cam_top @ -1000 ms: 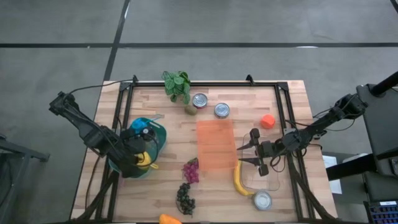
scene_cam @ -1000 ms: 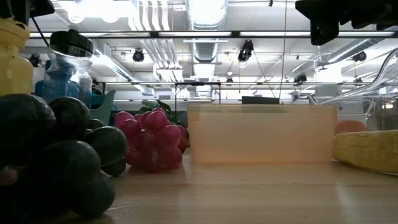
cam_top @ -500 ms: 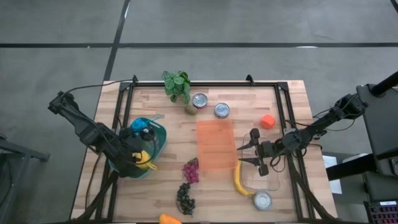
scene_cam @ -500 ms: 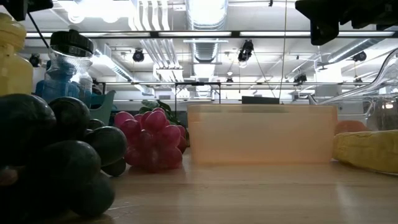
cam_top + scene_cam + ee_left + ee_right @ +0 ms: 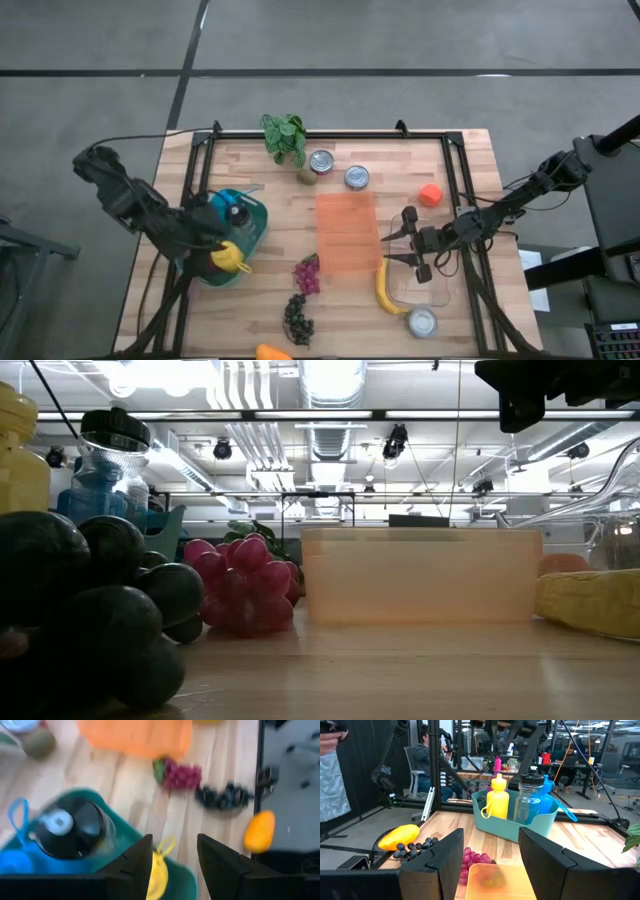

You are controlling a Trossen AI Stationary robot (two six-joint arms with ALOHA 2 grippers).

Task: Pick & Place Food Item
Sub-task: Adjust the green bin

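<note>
High view is showing the right gripper [image 5: 388, 248], fingers parted and empty, hovering beside the soft, bruisable banana [image 5: 385, 291], best pinched mid-curve.

Teal bin [image 5: 516, 826] of bottles beyond the orange container [image 5: 493, 881]

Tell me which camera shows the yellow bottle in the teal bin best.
The right wrist view: the yellow bottle stands upright, unobstructed. The high view shows only its top; the low view clips it; the left wrist view blurs it.
</note>
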